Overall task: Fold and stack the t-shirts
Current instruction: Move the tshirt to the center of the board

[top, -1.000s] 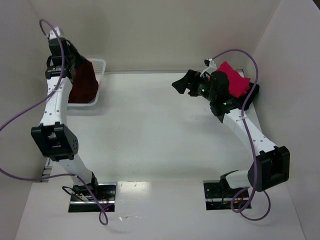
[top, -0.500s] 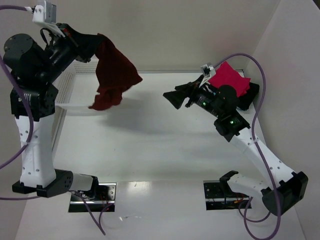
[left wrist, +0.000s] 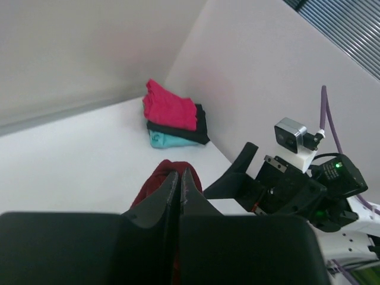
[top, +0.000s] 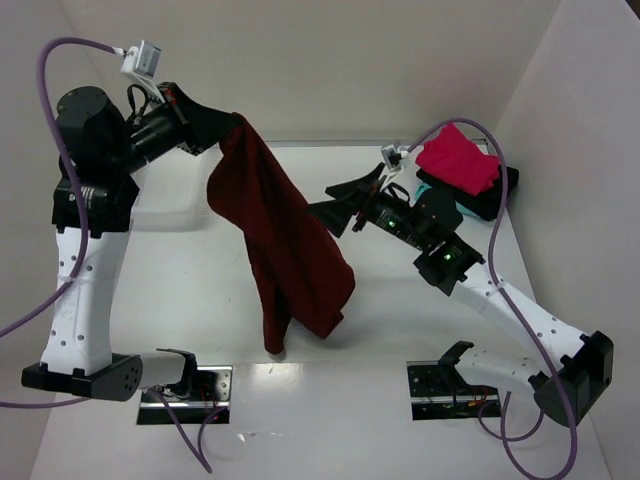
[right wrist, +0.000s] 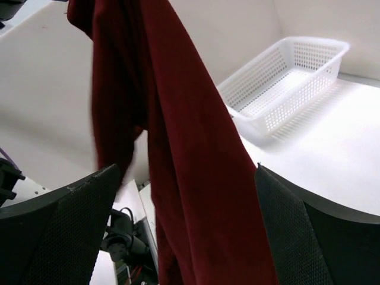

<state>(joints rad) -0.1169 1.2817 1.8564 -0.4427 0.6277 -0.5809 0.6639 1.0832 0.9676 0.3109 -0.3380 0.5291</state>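
Note:
A large dark maroon t-shirt (top: 285,240) hangs in a long drape over the middle of the table. My left gripper (top: 232,128) is shut on its top edge, and in the left wrist view the jaws (left wrist: 179,173) are pressed together on the maroon cloth (left wrist: 153,181). My right gripper (top: 335,203) stands wide open just to the right of the hanging shirt. In its wrist view the cloth (right wrist: 196,178) hangs in front of the spread fingers (right wrist: 65,219). At the back right, a folded pink-red shirt (top: 458,160) lies on black (left wrist: 202,122) and teal (left wrist: 172,139) ones.
A white lattice basket (right wrist: 285,89) stands at the back left, mostly behind my left arm in the top view. White walls close the table at the back and on both sides. The arm bases (top: 185,385) sit at the near edge.
My left arm swung the maroon shirt from the basket to the table's middle, where it now hangs full length. My right gripper reached left toward it, still open.

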